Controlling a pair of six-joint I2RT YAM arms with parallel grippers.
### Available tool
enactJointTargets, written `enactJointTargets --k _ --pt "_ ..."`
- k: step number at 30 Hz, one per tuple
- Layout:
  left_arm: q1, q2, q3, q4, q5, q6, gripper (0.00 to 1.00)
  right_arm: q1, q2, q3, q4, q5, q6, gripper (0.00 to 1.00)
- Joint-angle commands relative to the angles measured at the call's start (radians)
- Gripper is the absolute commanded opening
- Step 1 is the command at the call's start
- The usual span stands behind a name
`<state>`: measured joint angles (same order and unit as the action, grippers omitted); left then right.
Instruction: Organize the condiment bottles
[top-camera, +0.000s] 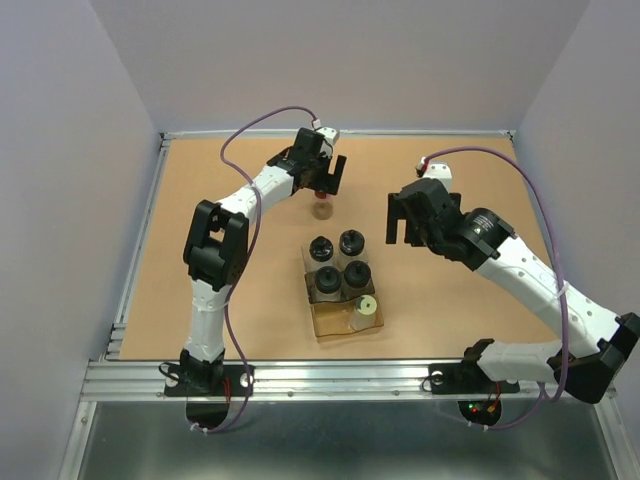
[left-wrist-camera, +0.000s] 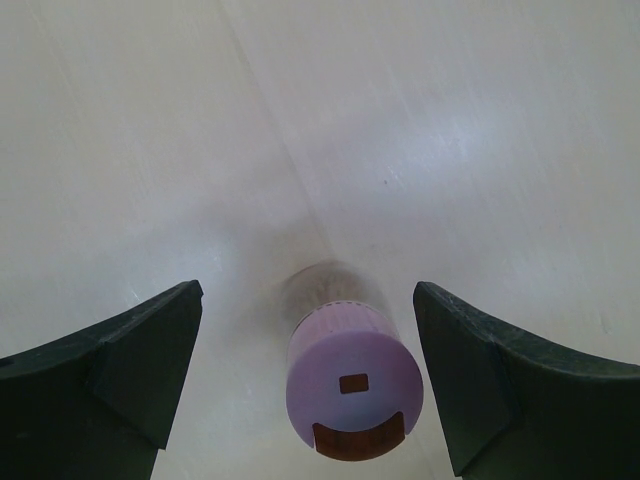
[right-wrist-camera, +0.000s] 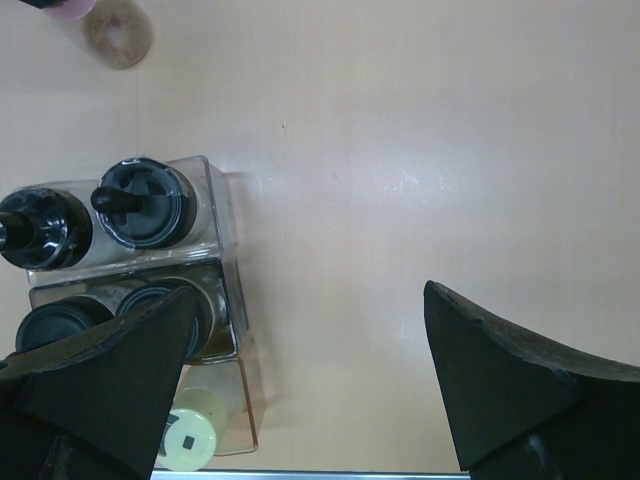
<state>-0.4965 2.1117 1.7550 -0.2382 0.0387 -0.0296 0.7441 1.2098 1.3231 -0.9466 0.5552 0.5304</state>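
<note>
The pink-capped condiment bottle (top-camera: 321, 206) stands alone at the far middle of the table, apart from the tray. My left gripper (top-camera: 326, 183) hangs over it, open. In the left wrist view the pink cap (left-wrist-camera: 355, 375) sits between the two fingers (left-wrist-camera: 130, 370) with a gap on each side. A brown-tinted clear tray (top-camera: 327, 322) holds several black-capped bottles (top-camera: 351, 242) and the yellow-green-capped bottle (top-camera: 366, 308). My right gripper (top-camera: 405, 224) hovers open to the right of the tray, holding nothing. The right wrist view shows the gripper (right-wrist-camera: 310, 292), tray wall (right-wrist-camera: 228, 240), black caps (right-wrist-camera: 145, 203) and yellow-green cap (right-wrist-camera: 190, 440).
Pale walls close the table in at the back and on both sides. An aluminium rail (top-camera: 330, 375) with both arm bases runs along the near edge. Purple cables loop above each arm. The tray's front-left compartment holds no bottle.
</note>
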Motion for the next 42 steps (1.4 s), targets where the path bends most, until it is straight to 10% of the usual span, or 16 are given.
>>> enactJointTargets --k 1,30,37,42 --pt "0.004 -0.035 0.025 -0.009 0.044 0.025 0.99 -0.040 0.016 0.064 0.028 -0.054 -0.041 1.00" --pt "0.004 0.011 0.004 -0.059 0.036 0.051 0.79 -0.126 0.028 0.005 0.089 -0.164 -0.072 1.00" --pt "0.004 0.027 0.012 -0.075 0.064 0.054 0.50 -0.127 0.022 -0.002 0.091 -0.167 -0.063 1.00" --pt "0.003 -0.004 -0.022 -0.078 0.031 0.050 0.00 -0.127 0.014 -0.010 0.091 -0.169 -0.052 1.00"
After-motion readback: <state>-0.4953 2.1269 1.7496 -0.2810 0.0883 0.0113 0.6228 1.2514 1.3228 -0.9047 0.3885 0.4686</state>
